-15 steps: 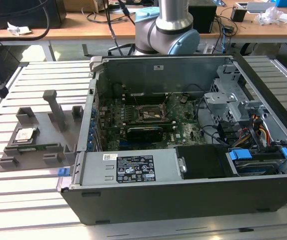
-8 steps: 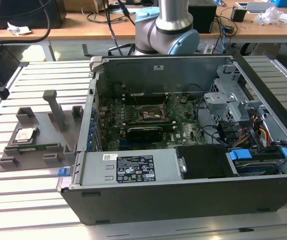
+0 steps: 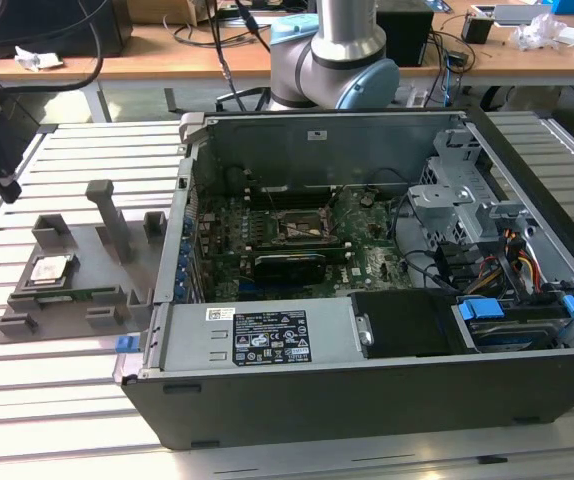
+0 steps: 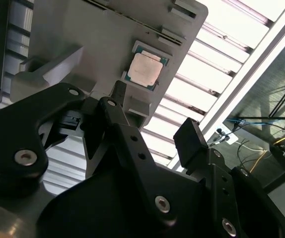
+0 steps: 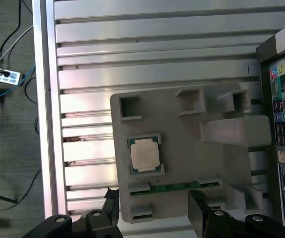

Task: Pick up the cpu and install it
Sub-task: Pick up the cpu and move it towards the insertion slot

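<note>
Starting at the exterior view's left, the cpu (image 3: 49,270) is seen lying flat in its square recess on the grey holder plate (image 3: 92,270). A narrow green circuit strip (image 3: 72,294) is set just beside it on the same plate. Nothing of the task is judged to be done: the cpu has not been lifted, so both the pickup and the installation are left. Further toward the exterior view's right, the open computer case (image 3: 367,400) is laid on its side on the slatted table (image 3: 57,410). The black socket frame (image 3: 300,228) on its motherboard is exposed, and whether its bracket is raised cannot be told.

In the first wrist view the gripper (image 5: 155,204) is held above the holder plate (image 5: 182,144). Its two black fingers (image 5: 198,206) are spread wide, and nothing is gripped between them. The cpu (image 5: 144,154) is found beyond the fingertips, apart from them and roughly in line with the gap, so no contact is made. The green strip (image 5: 182,187) is nearer to the fingertips than the cpu is. The same wide, empty gape is shown in the second wrist view, with the cpu (image 4: 145,69) ahead of the fingers.

The arm (image 3: 345,60) is based behind the case. Its wrist is judged to be turned so that the gripper points down at the plate.
</note>
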Motion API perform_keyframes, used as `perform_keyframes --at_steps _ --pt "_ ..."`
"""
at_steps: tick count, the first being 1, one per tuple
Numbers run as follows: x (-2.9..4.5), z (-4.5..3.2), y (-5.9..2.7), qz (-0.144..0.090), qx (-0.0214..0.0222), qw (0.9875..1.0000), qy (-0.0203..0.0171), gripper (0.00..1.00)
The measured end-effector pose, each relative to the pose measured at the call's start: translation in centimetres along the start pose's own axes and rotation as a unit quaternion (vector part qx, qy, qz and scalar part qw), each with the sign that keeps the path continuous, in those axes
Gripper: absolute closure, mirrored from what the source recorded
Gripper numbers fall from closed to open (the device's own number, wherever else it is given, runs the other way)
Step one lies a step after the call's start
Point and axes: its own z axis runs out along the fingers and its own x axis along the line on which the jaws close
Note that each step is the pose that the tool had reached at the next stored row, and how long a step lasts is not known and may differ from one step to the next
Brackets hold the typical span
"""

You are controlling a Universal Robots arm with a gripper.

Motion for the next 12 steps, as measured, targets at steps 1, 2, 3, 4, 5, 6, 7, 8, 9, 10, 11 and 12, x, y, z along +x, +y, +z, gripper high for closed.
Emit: perform_keyframes --at_steps 1,2,3,4,5,6,7,8,9,10,11,12 --pt "0.0 0.08 0.0 0.0 0.0 1.0 0.0 0.34" --pt "0.0 0.15 -0.01 0.0 0.0 1.0 0.0 0.34" --pt "0.01 0.25 -0.01 0.0 0.0 1.0 0.0 0.34" --pt "0.01 0.44 -0.02 0.0 0.0 1.0 0.0 0.34" --pt "0.02 0.55 -0.02 0.0 0.0 1.0 0.0 0.34" --pt "0.01 0.6 -0.02 0.0 0.0 1.0 0.0 0.34" --pt "0.02 0.64 -0.03 0.0 0.0 1.0 0.0 0.34" --pt "0.02 0.71 -0.03 0.0 0.0 1.0 0.0 0.34" --pt "0.02 0.75 -0.03 0.0 0.0 1.0 0.0 0.34" --pt "0.02 0.81 -0.03 0.0 0.0 1.0 0.0 0.34" --pt "0.02 0.85 -0.03 0.0 0.0 1.0 0.0 0.34" --pt "0.02 0.9 -0.04 0.0 0.0 1.0 0.0 0.34"
